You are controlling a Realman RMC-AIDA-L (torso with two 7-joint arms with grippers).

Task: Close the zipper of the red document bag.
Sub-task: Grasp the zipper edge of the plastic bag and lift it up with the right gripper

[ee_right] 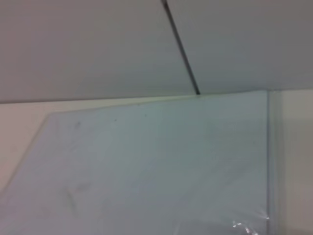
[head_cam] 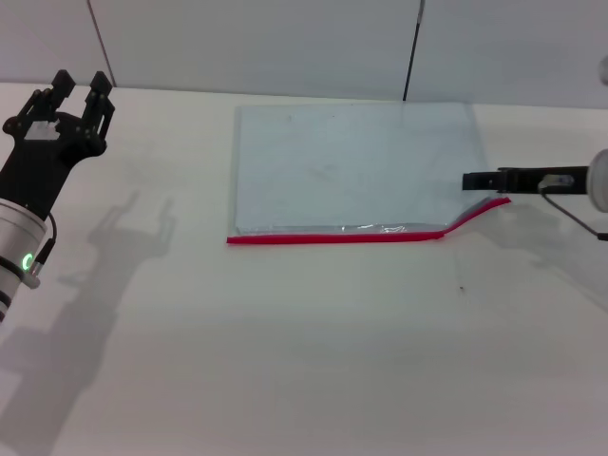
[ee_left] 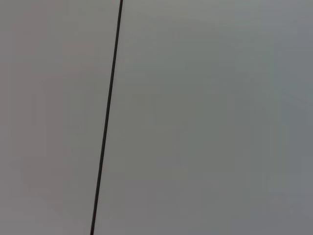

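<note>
Right fingers: my right gripper (head_cam: pixel 475 180) comes in side-on at the red document bag's (head_cam: pixel 351 166) right-hand corner, where the red strip lifts off the table; whether the fingers are pinched on it or just beside it, I cannot tell.
Left fingers: my left gripper (head_cam: pixel 76 90) hangs well away from the bag on its left side, fingers (head_cam: pixel 63 82) spread apart, holding nothing.
Bag: lying flat on the white table (head_cam: pixel 304 361), far edge toward the wall, red edge toward me.
Zipper: the zipper (head_cam: pixel 332 238) runs along the bag's near long edge, straight for most of its length, then kinks upward at the right end toward my right gripper.
Step in hand: I judge this is taking hold at the zipper's right end.
Next move: a firm grip there, then a steady pull along the red edge, and likely my left gripper brought over to pin the bag.
</note>
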